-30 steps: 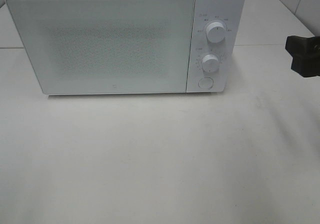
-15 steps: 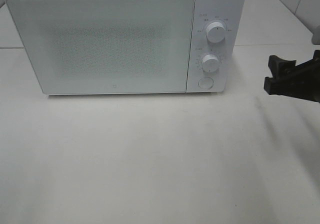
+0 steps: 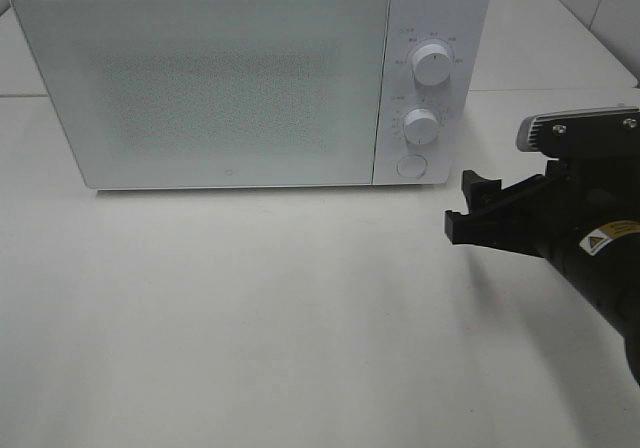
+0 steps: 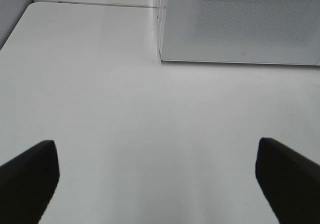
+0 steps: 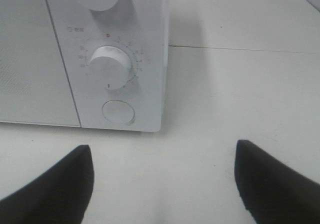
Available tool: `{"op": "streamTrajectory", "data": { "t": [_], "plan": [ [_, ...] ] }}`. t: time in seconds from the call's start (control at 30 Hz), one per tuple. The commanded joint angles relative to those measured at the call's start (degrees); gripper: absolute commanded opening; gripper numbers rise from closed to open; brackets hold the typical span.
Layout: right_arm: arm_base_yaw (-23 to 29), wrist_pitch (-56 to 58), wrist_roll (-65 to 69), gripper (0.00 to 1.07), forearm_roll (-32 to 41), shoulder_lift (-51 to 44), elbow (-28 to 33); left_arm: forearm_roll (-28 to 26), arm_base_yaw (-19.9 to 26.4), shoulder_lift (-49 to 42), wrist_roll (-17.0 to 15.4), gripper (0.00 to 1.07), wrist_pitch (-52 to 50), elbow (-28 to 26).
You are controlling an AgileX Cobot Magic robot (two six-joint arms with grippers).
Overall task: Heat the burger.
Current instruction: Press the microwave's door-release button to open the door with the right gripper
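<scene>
The right gripper (image 3: 462, 208), jaws apart, hung just in front of the microwave (image 3: 250, 78), facing its controls, likely lined up for the round button (image 5: 118, 111). The left gripper (image 4: 157, 184), jaws also apart, sat off the microwave's door corner. No burger showed anywhere, and the shut, frosted door hid the inside. The table (image 3: 250, 318) was plain white, with a pale tiled wall (image 3: 615, 8) behind the microwave.

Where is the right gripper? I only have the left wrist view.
Observer: The exterior high view shows the right gripper in front of the microwave's right end, pointing toward its round button, not touching it.
Operator: Is it open?
Observer: Yes. The right wrist view shows its fingers spread, with nothing between them.
Operator: Any burger?
Observer: None shows in any view.
</scene>
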Motion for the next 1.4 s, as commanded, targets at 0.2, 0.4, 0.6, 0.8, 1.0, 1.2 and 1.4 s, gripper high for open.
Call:
{"op": "streamTrajectory", "data": {
  "t": [0.2, 0.4, 0.6, 0.8, 1.0, 1.2, 1.4],
  "plan": [
    [7.0, -1.2, -1.8, 0.75, 5.7, 2.6, -4.4, -0.3, 0.1, -1.0, -0.3, 1.0, -0.6, 0.1],
    [8.2, -0.2, -0.7, 0.75, 6.4, 4.0, -5.5, -0.3, 0.1, -1.0, -0.3, 1.0, -0.6, 0.1],
    [8.2, 0.3, 9.5, 0.68, 7.6, 4.0, -5.5, -0.3, 0.1, -1.0, -0.3, 1.0, -0.6, 0.1],
    [8.2, 0.3, 27.8, 0.49, 7.6, 4.0, -5.5, -0.3, 0.1, -1.0, -0.3, 1.0, -0.6, 0.1],
    [8.2, 0.6, 49.3, 0.3, 7.4, 4.0, -5.5, -0.3, 0.1, -1.0, -0.3, 1.0, -0.6, 0.1],
    [8.2, 0.7, 69.7, 0.18, 7.2, 4.0, -5.5, -0.3, 0.1, -1.0, -0.3, 1.0, -0.6, 0.1],
    [8.2, 0.7, 80.0, 0.07, 7.3, 4.0, -5.5, -0.3, 0.1, -1.0, -0.3, 1.0, -0.6, 0.1]
  ]
}}
